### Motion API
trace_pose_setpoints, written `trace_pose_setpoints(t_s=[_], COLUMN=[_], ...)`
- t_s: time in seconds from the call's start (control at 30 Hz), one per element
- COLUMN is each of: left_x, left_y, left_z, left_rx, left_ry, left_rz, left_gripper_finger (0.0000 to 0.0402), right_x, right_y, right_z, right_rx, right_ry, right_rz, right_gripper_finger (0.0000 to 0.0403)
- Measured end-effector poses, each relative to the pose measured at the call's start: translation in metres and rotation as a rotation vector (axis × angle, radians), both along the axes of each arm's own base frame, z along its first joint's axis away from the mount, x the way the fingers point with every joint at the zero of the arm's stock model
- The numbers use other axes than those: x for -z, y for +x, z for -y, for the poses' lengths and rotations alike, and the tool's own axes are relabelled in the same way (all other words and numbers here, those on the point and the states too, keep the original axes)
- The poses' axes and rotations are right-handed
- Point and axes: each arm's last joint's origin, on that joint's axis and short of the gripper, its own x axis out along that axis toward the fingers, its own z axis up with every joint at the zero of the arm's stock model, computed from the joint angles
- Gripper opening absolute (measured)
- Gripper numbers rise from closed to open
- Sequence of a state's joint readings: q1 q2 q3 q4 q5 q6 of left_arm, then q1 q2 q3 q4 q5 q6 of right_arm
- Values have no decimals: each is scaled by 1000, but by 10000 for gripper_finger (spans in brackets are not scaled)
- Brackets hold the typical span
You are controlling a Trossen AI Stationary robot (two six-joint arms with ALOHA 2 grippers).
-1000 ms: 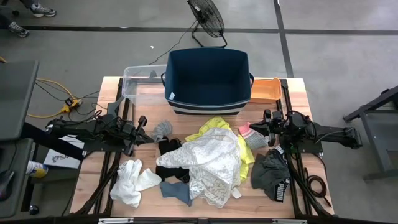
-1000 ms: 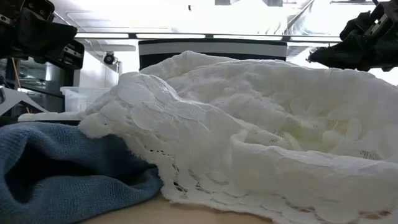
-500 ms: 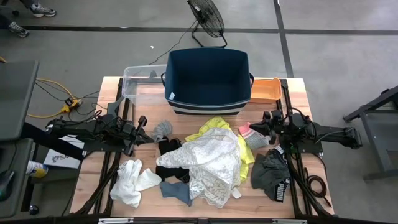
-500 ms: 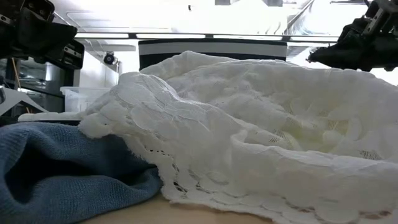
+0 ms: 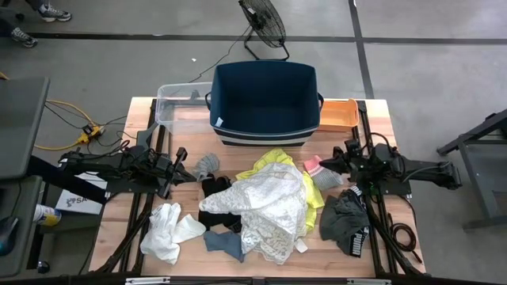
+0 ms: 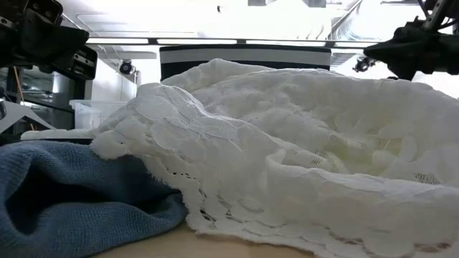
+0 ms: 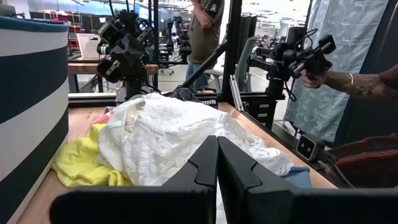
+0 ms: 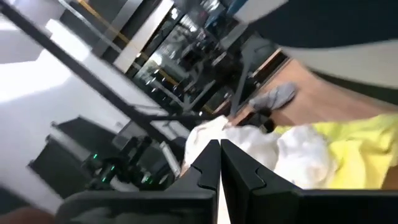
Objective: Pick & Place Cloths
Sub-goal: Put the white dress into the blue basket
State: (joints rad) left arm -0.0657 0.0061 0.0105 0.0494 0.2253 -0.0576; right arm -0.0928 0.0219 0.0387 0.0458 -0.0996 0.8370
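The cloths lie in a heap in the middle of the table. White lace fabric (image 5: pixel 273 207) lies over the neon yellow shirt (image 5: pixel 279 158). Around them are black socks (image 5: pixel 215 190), a grey sock (image 5: pixel 207 165), white socks (image 5: pixel 168 229), a blue sock (image 5: pixel 224 242), a pink-and-grey sock (image 5: pixel 317 170) and dark grey shorts (image 5: pixel 344 222). My left gripper (image 5: pixel 184 162) hovers shut left of the grey sock, fingers together (image 7: pixel 217 155). My right gripper (image 5: pixel 325 165) hangs shut above the pink-and-grey sock (image 8: pixel 219 163), well above the lace (image 6: pixel 287 143) in the low view (image 6: pixel 367 51).
The navy tub (image 5: pixel 265 99) stands at the far edge. A clear container (image 5: pixel 176 107) is to its left and an orange tray (image 5: pixel 339 115) to its right. In the left wrist view a person (image 7: pixel 208 25) stands beyond the table, and a hand (image 7: pixel 323 74) holds a device.
My right gripper has risen a little and has turned about its wrist. The cloths and my left arm have kept still.
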Motion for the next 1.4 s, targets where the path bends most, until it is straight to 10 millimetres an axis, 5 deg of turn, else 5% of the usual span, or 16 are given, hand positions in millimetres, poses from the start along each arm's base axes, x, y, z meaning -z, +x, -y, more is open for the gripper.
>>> trace_pose_setpoints(t_s=[0.3,0.6,0.97,1.4], left_x=[0,0,0,0], left_y=[0,0,0,0], left_z=[0,0,0,0], left_rx=[0,0,0,0], left_ry=[0,0,0,0], left_rz=[0,0,0,0], left_gripper_finger=[1,1,1,1], right_x=[-27,-65,-110,-107], right_y=[8,39,89,130], right_z=[3,3,-30,-75], right_rx=[73,43,-5,-178], right_ry=[-39,-102,-234,-493], right_rz=[-98,-333,-551,-637], right_gripper_finger=[3,3,3,3])
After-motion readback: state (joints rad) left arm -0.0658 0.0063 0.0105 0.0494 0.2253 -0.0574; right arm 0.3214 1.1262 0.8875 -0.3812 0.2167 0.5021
